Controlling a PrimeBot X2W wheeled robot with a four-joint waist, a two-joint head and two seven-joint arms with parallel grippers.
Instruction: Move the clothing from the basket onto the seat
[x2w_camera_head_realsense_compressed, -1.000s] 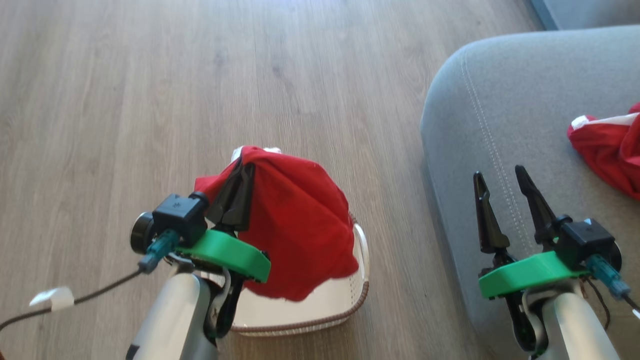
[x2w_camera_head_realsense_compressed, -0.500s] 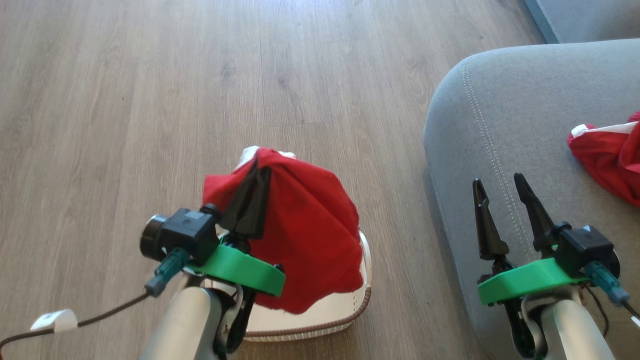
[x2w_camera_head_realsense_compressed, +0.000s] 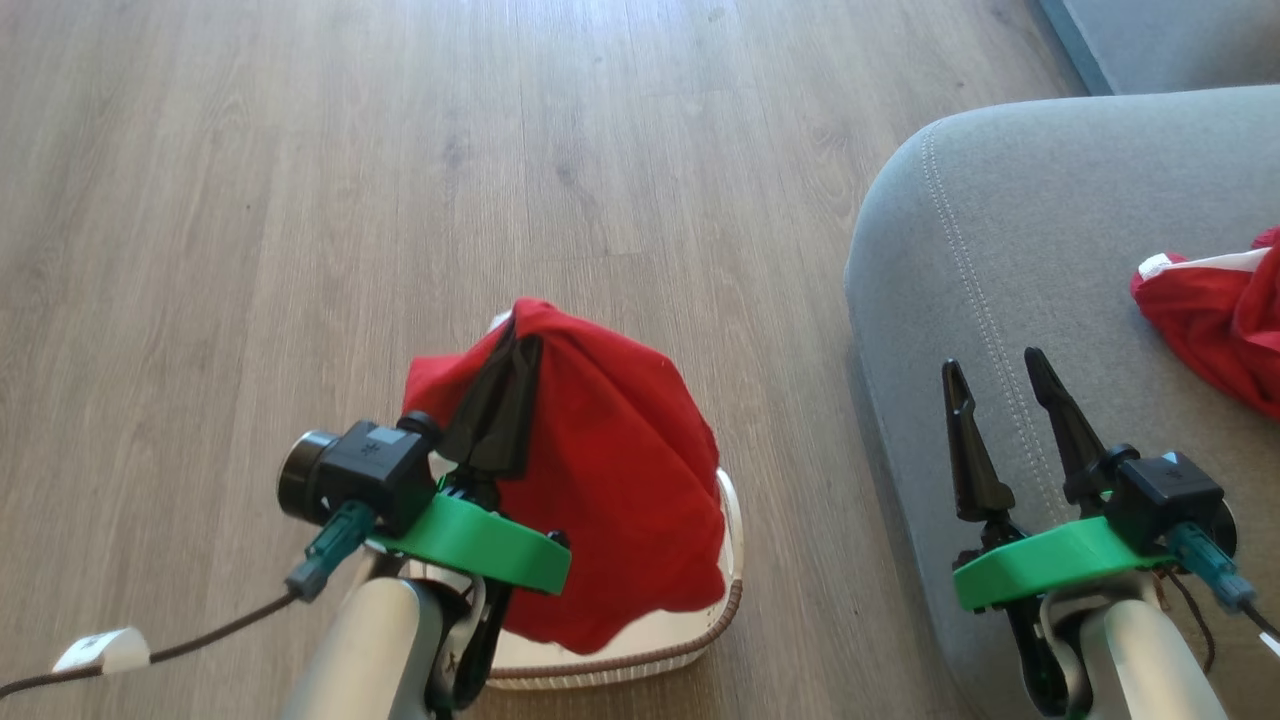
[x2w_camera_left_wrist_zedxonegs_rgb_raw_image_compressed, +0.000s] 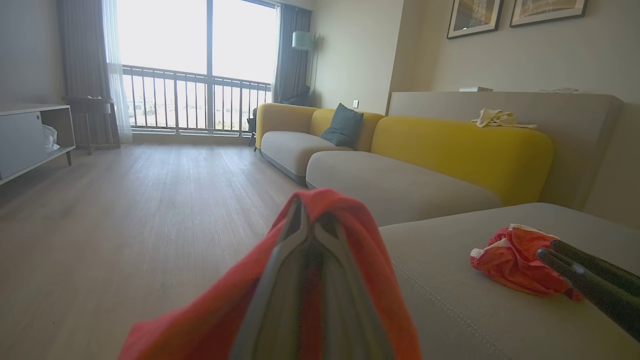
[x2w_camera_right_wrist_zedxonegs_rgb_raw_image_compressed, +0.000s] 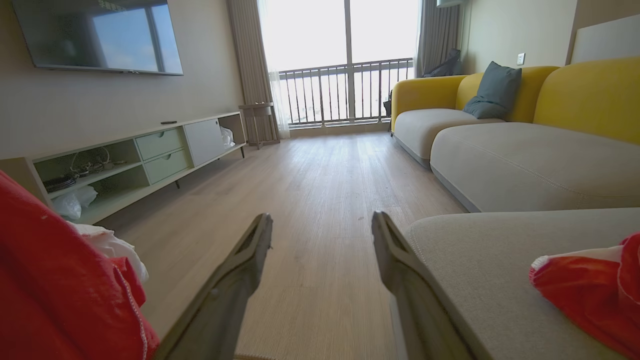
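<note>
My left gripper (x2w_camera_head_realsense_compressed: 515, 340) is shut on a red piece of clothing (x2w_camera_head_realsense_compressed: 610, 470), which drapes from its fingertips over the cream basket (x2w_camera_head_realsense_compressed: 725, 590) on the floor. In the left wrist view the same clothing (x2w_camera_left_wrist_zedxonegs_rgb_raw_image_compressed: 360, 220) wraps the closed fingers of that gripper (x2w_camera_left_wrist_zedxonegs_rgb_raw_image_compressed: 310, 220). A second red garment (x2w_camera_head_realsense_compressed: 1215, 325) with white trim lies bunched on the grey seat (x2w_camera_head_realsense_compressed: 1060, 230) at the right. My right gripper (x2w_camera_head_realsense_compressed: 995, 365) hovers open and empty over the seat's left edge, well short of that garment. The right wrist view shows its gripper (x2w_camera_right_wrist_zedxonegs_rgb_raw_image_compressed: 322, 225) spread wide.
Bare wooden floor (x2w_camera_head_realsense_compressed: 400, 180) stretches ahead and to the left. A cable with a white tag (x2w_camera_head_realsense_compressed: 100, 650) trails at the lower left. Further off stand a yellow-backed sofa (x2w_camera_left_wrist_zedxonegs_rgb_raw_image_compressed: 450, 145), a low TV cabinet (x2w_camera_right_wrist_zedxonegs_rgb_raw_image_compressed: 145, 155) and balcony windows (x2w_camera_right_wrist_zedxonegs_rgb_raw_image_compressed: 345, 60).
The head camera has shifted, sliding the scene slightly. My left gripper still holds the red clothing above the basket, and the right gripper stays open.
</note>
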